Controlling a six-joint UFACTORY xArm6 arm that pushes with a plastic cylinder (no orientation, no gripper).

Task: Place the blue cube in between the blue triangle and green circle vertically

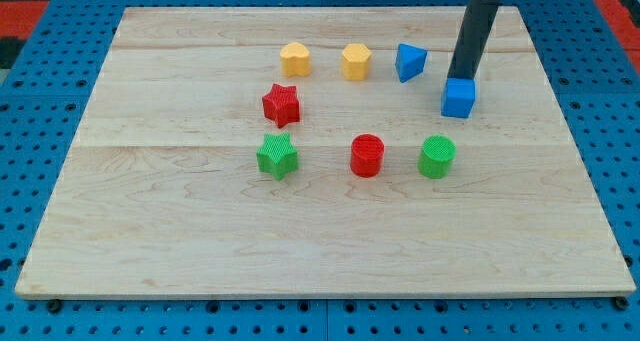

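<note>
The blue cube (458,98) sits toward the view's right, to the right of and a little below the blue triangle (409,61). The green circle (437,156) lies below the cube and slightly to its left. My tip (461,78) stands right at the cube's top edge, on its far side, and looks to be touching it. The rod slants up to the view's top right.
Two yellow blocks (295,58) (356,61) lie in a row left of the blue triangle. A red star (282,104), a green star (277,156) and a red circle (367,155) lie on the wooden board (150,201). A blue pegboard surrounds the board.
</note>
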